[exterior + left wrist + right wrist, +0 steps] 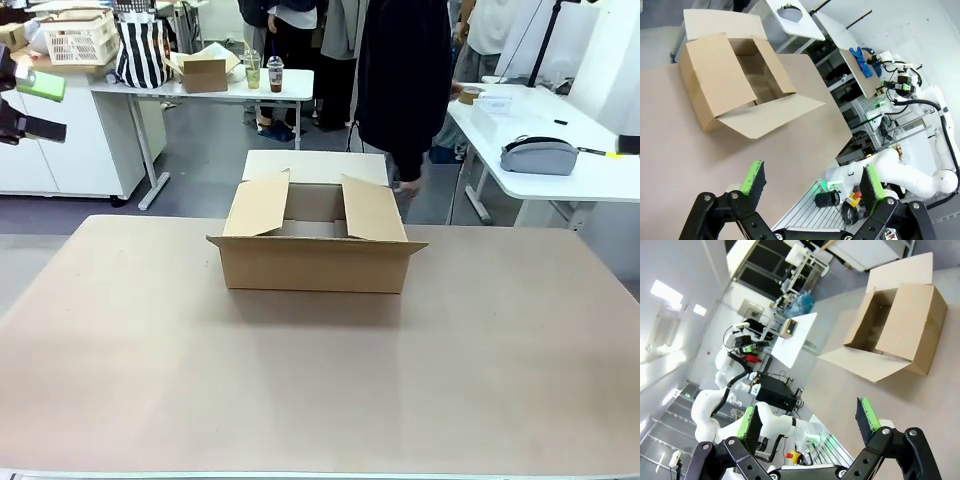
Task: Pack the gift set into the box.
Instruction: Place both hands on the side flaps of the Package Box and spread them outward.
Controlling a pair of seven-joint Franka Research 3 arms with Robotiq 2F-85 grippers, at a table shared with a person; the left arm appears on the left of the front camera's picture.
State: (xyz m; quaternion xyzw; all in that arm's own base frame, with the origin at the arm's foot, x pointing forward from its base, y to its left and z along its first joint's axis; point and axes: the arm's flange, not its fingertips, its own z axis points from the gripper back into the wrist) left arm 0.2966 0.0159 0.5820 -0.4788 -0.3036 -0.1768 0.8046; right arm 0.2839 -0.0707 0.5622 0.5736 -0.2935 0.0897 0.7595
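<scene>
The box (315,265) sits in the middle of the table (320,390), the near and far flaps spread open, the side flaps leaning inward and the inside looking bare from the wrist views. Just past its far right corner hangs the person's hand (408,186). The left gripper (812,177) is up above the table with fingers spread wide on nothing, and the right gripper (807,415) is likewise wide apart and empty.

A lab workroom: white worktables (290,85) bearing a carton (205,76) and striped bag (140,50).
</scene>
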